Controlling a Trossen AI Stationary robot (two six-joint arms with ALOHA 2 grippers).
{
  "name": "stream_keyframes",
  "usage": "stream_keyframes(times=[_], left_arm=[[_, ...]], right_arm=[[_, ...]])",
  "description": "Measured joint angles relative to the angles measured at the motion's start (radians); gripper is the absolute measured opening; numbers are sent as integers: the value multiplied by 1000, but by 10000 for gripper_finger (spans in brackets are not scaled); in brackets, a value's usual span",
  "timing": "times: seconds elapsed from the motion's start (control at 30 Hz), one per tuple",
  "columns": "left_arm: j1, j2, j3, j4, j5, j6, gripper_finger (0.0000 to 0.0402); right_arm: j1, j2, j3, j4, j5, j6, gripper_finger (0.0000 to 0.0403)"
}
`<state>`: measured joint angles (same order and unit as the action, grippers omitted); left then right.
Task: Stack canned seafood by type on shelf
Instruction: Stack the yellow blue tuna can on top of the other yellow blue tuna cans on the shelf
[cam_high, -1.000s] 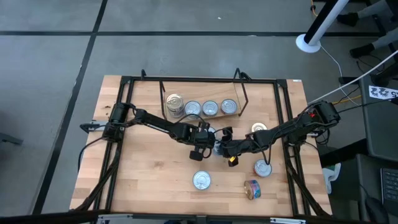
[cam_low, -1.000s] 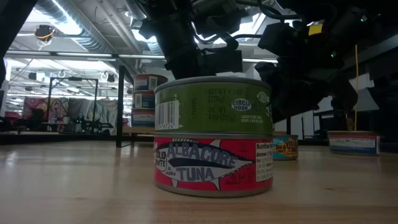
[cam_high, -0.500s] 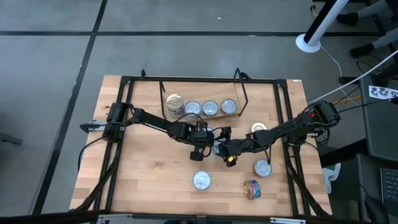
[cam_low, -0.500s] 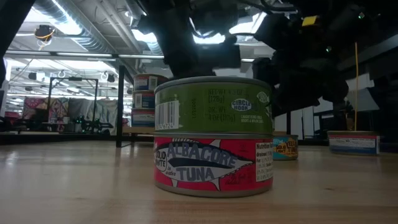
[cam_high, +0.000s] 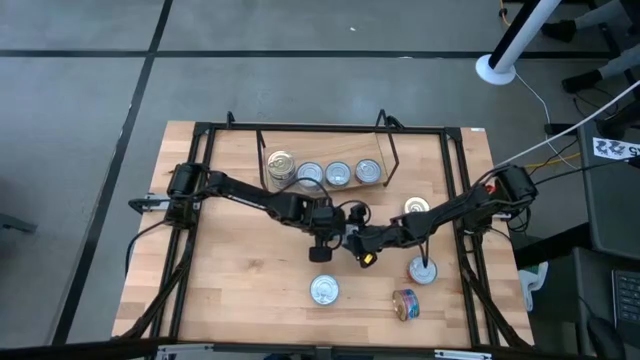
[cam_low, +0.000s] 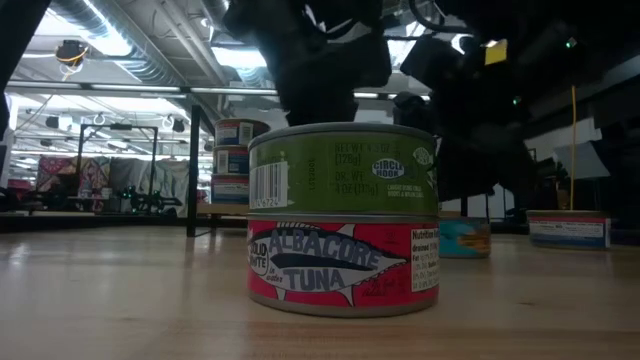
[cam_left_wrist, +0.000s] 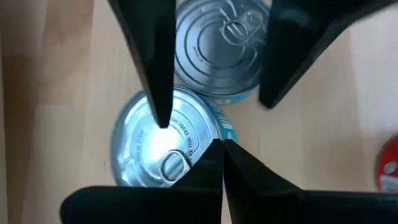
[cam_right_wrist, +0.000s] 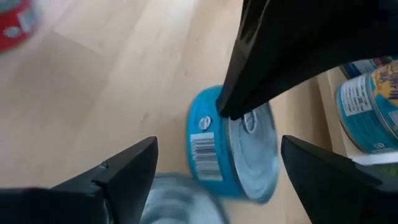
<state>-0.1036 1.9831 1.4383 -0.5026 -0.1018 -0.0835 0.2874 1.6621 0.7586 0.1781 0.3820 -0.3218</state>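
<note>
left claw (cam_high: 322, 246) pressed together, centre of frame above two silver-lidded tins (cam_left_wrist: 165, 149) | right claw (cam_high: 358, 244) spread wide, just right of it, around a blue-sided tin (cam_right_wrist: 233, 146) on the surface (cam_high: 240, 270) | shelf (cam_high: 325, 172) upper centre, carrying more than four tins (cam_high: 338, 173) | loose tins (cam_high: 323, 290) lower centre and lower right
</note>
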Motion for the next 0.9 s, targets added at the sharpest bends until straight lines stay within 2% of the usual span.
stream_keyframes(times=[0.17, 0.5, 0.67, 0.9], left_arm=[[2, 0, 37, -46, 2, -28, 0], [14, 0, 67, -41, 59, -79, 0], [22, 0, 85, -38, 98, -85, 0], [27, 0, 89, -44, 113, -100, 0]], right_arm=[[0, 13, 0, 7, 45, -1, 339], [0, 13, 0, 8, 54, -1, 333], [0, 13, 0, 7, 54, -1, 283], [1, 13, -1, 2, 45, -2, 173]])
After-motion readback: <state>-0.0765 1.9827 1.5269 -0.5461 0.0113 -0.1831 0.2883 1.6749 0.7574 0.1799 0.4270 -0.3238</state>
